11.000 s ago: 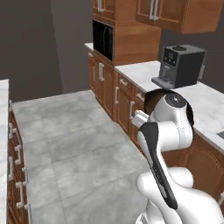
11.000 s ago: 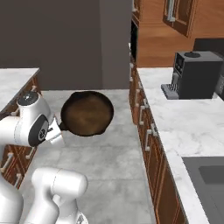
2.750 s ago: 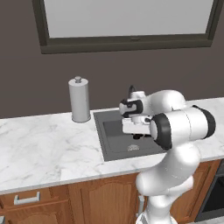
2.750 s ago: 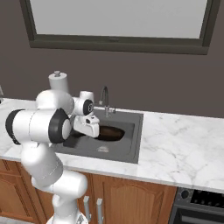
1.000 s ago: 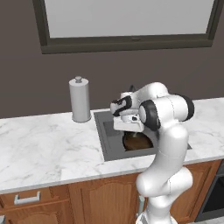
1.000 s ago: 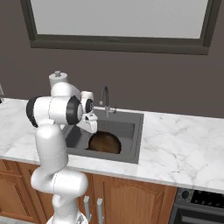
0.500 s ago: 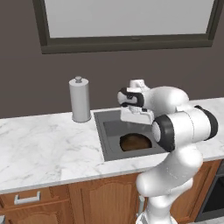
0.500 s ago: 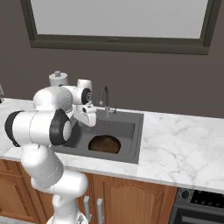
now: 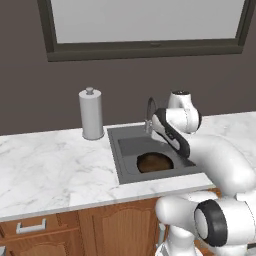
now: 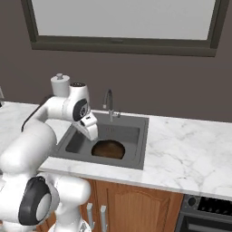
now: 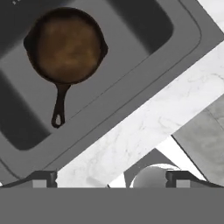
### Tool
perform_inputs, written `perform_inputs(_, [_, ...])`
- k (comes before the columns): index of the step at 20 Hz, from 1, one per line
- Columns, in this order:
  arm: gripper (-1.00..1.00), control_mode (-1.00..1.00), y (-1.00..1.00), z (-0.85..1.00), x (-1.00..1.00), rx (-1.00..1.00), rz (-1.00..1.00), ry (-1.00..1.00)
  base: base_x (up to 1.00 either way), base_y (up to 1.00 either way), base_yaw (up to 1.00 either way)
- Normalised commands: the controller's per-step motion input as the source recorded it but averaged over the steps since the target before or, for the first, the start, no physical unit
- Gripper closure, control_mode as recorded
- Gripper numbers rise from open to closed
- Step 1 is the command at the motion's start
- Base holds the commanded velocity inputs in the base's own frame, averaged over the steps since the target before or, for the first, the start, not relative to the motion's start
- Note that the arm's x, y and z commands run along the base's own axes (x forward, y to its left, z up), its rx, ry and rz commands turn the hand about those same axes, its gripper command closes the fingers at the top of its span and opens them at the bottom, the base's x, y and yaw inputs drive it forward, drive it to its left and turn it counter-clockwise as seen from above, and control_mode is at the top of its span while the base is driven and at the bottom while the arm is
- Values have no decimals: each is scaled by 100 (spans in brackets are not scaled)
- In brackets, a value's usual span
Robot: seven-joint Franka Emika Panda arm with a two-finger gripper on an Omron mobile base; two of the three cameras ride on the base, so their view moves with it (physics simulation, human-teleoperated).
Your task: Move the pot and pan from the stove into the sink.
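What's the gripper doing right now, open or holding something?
Gripper: open and holding nothing; its fingers stand wide apart above the counter edge, and the pan lies free in the sink.

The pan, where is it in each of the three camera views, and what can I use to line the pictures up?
Left base view: the pan lies in the sink, right of centre, beside the arm.
Right base view: it lies in the basin, left of centre, below the faucet.
Hand view: upper left, handle pointing down the picture.
Shared landmark: the sink's rim against the marble counter.
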Motion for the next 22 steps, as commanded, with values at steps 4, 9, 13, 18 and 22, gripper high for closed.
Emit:
perform_inputs(4, [-100,-100,-22,45,-68,0,11,-31,0,0,0])
perform_inputs(9, [-100,-100,-21,42,-54,0,16,-33,0,0,0])
perform_inputs(13, [-100,-100,-17,38,-44,0,19,-34,0,0,0])
perform_inputs(18, [-100,-100,0,6,-13,0,6,-9,0,0,0])
perform_inputs(22, [-100,-100,0,0,0,0,0,0,0,0,0])
